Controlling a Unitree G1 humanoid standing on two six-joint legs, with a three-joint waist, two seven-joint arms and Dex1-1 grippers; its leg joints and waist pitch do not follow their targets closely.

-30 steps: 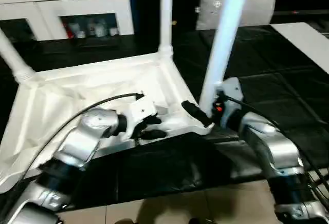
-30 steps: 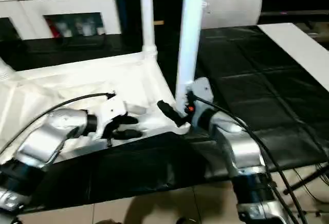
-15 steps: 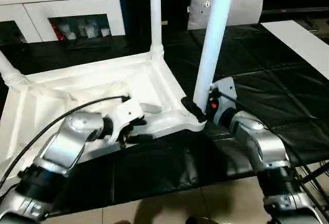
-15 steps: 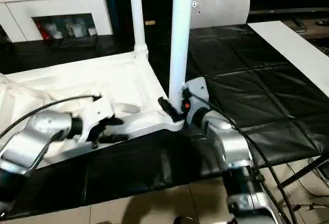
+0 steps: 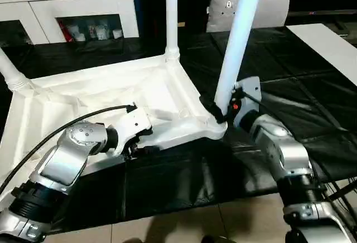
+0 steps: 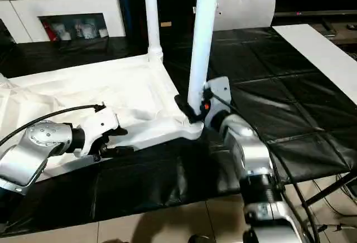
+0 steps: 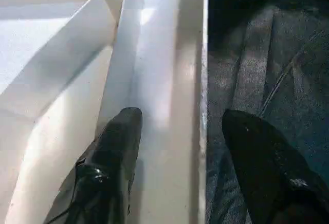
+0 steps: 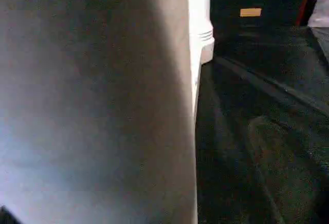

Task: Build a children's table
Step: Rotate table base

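Two silver forearms reach over a black padded mat (image 5: 312, 92) that covers a raised table, with pale floor tiles (image 5: 184, 226) below its near edge. White glass-door cabinets (image 5: 83, 14) stand at the far left, a white pillow (image 5: 262, 6) leans at the far centre, and a white board (image 5: 329, 42) lies on the mat at the far right.

On the mat lies the children's table top (image 5: 111, 103), upside down, its ribbed underside facing up. Two legs rise from its corner sockets: a far leg, and a left leg (image 5: 11, 70) at the picture's left edge; a near right leg, not in a socket, is upright at the near right corner.

Bent across the near side, the left arm brings the left hand (image 5: 142, 142) to the top's near rim. Its fingers (image 7: 110, 157) stand partly open and straddle the rim, one on the inside of the ribbed underside and the other outside over the mat; they look slack around the rim rather than clamped on it.

From the near right, the right arm angles up to the base of the near right leg. Around the lower end of that leg is the right hand (image 5: 215, 112), fingers spread wide with one dark finger lying across it above the top's corner; a firm hold on the leg cannot be made out.
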